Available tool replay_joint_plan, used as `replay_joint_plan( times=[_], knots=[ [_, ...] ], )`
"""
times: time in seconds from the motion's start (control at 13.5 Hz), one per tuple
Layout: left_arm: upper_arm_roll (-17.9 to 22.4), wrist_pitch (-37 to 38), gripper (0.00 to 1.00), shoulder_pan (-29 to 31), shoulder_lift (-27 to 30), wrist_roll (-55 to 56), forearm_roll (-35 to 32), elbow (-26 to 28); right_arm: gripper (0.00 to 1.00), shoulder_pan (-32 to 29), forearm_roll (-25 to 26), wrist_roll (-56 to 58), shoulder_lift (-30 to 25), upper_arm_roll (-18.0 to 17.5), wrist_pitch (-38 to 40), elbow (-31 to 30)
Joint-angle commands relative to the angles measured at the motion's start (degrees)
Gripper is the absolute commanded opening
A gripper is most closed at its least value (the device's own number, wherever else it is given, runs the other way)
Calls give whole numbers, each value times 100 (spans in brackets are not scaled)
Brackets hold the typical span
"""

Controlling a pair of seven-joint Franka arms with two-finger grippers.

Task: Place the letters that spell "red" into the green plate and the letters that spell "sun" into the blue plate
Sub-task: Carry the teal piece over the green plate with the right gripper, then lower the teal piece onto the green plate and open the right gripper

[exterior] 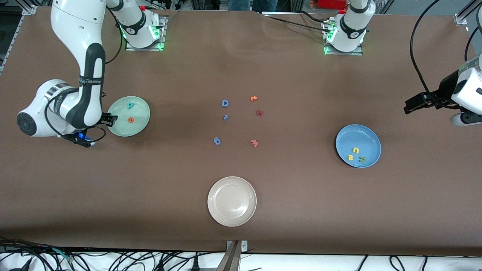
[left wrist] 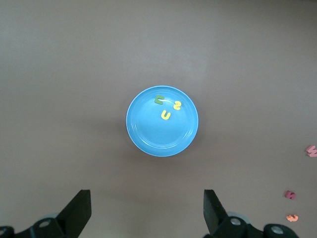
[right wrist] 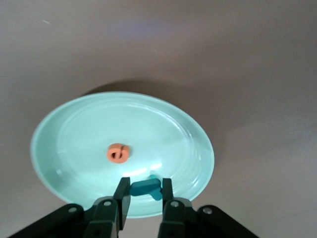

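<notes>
The green plate (exterior: 140, 110) lies at the right arm's end of the table. A teal "d"/"p" letter (exterior: 130, 105) and an orange "e" (exterior: 130, 120) lie in it. My right gripper (exterior: 112, 119) hangs over the plate's rim, shut on a small teal letter (right wrist: 143, 188). That letter hangs above the plate (right wrist: 74, 134), near the orange "e" (right wrist: 118, 152). The blue plate (exterior: 357, 132) holds a yellow "n"/"u" (exterior: 356, 150), a yellow "s" (exterior: 350, 157) and an olive letter (exterior: 362, 159). My left gripper (exterior: 408, 108) waits high, open and empty (left wrist: 147, 196), with the blue plate (left wrist: 148, 134) below.
Loose letters lie mid-table: a blue "D" (exterior: 225, 103), an orange "t" (exterior: 253, 98), a dark red letter (exterior: 259, 112), a small blue letter (exterior: 225, 117), another blue one (exterior: 217, 140) and a pink "w" (exterior: 254, 143). A beige-white plate (exterior: 232, 201) sits nearer the front camera.
</notes>
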State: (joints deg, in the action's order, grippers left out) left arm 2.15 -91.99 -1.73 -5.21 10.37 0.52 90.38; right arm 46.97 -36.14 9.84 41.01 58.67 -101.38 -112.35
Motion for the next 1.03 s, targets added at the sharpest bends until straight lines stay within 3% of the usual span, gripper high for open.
replay_joint_plan(
  times=[0.0, 0.22, 0.44, 0.52, 0.66, 0.74, 0.81, 0.96],
  knots=[
    [13, 128, 100, 23, 20, -123, 159, -99, 0, 303, -33, 97, 4, -13, -625, -645],
    [22, 128, 100, 32, 20, -123, 168, -99, 4, 523, -33, 97, 12, -31, -1260, -1051],
    [22, 128, 100, 41, 20, -123, 255, -99, 9, 541, -33, 97, 4, -40, -1226, -1087],
    [22, 128, 100, 41, 12, -123, 247, -99, 25, 541, -33, 97, 12, -40, -1234, -1087],
    [22, 128, 100, 41, 12, -123, 255, -99, 78, 541, -42, 89, -14, -40, -1217, -1078],
    [22, 128, 100, 41, 12, -123, 255, -99, 93, 541, -42, 89, -49, -22, -1200, -1043],
    [31, 128, 100, 41, 12, -123, 247, -99, 98, 550, -42, 80, -93, 13, -1156, -1008],
    [22, 128, 100, 32, 12, -123, 247, -99, 98, 663, -33, 27, -119, 345, -588, -615]
  ],
)
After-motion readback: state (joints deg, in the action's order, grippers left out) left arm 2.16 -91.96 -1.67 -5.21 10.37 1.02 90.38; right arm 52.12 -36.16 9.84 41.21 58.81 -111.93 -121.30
